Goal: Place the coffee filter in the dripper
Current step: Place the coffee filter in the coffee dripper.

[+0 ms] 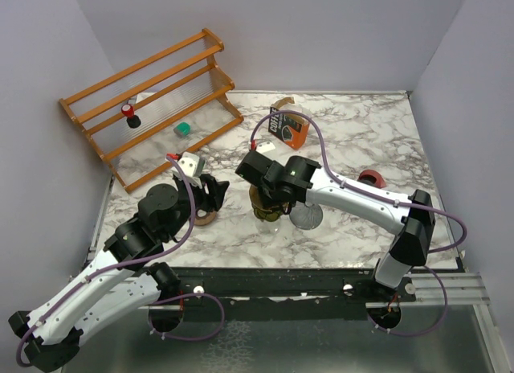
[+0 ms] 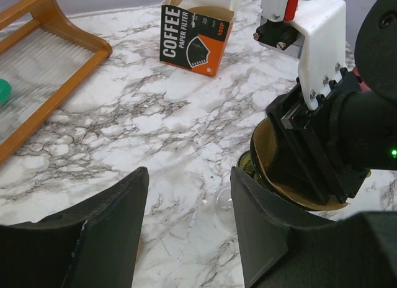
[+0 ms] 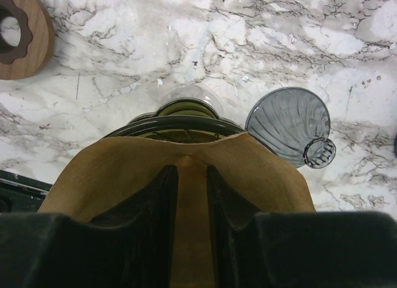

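Two tools over the marble bench, right tool with fingers apart inside a brown paper filter, paper sitting in the green dripper, grey ribbed cone beside it, left tool with jaws apart, empty, near a wooden ring.

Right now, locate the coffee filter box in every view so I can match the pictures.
Top external: coffee filter box at upper centre, right of the wooden rack.
Left wrist: the box at top centre.
Right wrist: not in it.
Shared landmark: the right gripper inside the brown paper filter, visible in all three views.
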